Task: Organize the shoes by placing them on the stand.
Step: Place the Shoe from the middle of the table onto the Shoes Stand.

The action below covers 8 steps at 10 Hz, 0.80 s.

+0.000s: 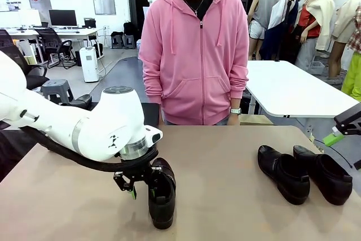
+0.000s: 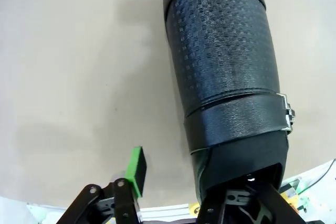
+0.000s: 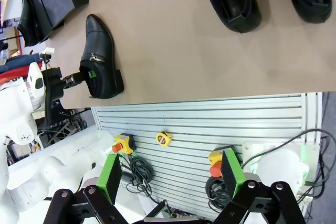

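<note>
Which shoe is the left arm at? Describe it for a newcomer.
On the tan table, look under the white left arm. The shoe there stands alone at the left pincer; the other two shoes lie paired far right.

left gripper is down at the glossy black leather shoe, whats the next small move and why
Probably close the left gripper on the side wall of the glossy black leather slip-on shoe: one finger sits inside its heel opening, the green-padded finger stands outside with a gap, so nothing is gripped yet and lifting now would leave it behind.
</note>
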Each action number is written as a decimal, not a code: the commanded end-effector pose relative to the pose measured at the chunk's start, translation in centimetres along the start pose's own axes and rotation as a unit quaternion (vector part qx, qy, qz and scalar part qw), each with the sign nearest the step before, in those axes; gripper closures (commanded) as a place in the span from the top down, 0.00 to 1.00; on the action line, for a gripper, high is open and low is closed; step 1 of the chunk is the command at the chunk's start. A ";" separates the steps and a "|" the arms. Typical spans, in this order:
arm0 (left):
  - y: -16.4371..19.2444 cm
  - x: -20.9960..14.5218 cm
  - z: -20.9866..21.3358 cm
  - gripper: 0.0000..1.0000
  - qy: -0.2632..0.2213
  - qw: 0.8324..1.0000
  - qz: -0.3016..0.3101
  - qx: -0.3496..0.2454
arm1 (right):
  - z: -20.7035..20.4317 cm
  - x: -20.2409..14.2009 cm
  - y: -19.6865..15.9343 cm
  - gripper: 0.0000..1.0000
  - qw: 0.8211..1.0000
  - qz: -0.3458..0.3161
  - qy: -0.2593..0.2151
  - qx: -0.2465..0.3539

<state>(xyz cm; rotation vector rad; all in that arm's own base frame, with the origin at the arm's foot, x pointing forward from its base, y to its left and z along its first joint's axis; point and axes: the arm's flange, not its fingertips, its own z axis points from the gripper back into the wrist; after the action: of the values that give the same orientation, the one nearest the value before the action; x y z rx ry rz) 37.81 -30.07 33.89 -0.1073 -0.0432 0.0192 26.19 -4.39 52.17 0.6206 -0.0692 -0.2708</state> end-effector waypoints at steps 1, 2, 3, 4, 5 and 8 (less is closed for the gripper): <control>-0.4 0.4 0.0 0.00 0.002 1.000 0.011 0.010 | 0.2 0.0 0.1 1.00 1.000 0.011 0.002 0.017; -0.4 0.3 0.0 0.00 0.002 1.000 0.009 0.010 | 0.2 0.0 0.1 1.00 1.000 0.011 0.002 0.017; -0.4 0.3 0.0 0.00 0.002 1.000 0.007 0.010 | 0.2 0.0 0.1 1.00 1.000 0.011 0.002 0.017; -0.5 0.2 0.0 0.00 0.003 1.000 0.007 0.009 | 0.2 0.0 0.1 1.00 1.000 0.011 0.002 0.017; -0.4 0.1 0.0 0.00 0.005 1.000 0.004 0.012 | 0.2 0.0 0.1 1.00 1.000 0.011 0.002 0.017; -0.1 0.2 0.5 0.00 0.007 1.000 -0.003 0.012 | 0.2 0.0 0.1 1.00 1.000 0.011 0.002 0.017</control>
<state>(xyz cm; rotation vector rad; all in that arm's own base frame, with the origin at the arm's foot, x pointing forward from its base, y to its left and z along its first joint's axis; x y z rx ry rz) 37.74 -30.41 34.08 -0.1091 -0.0425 0.0124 26.19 -4.39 52.17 0.6206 -0.0693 -0.2707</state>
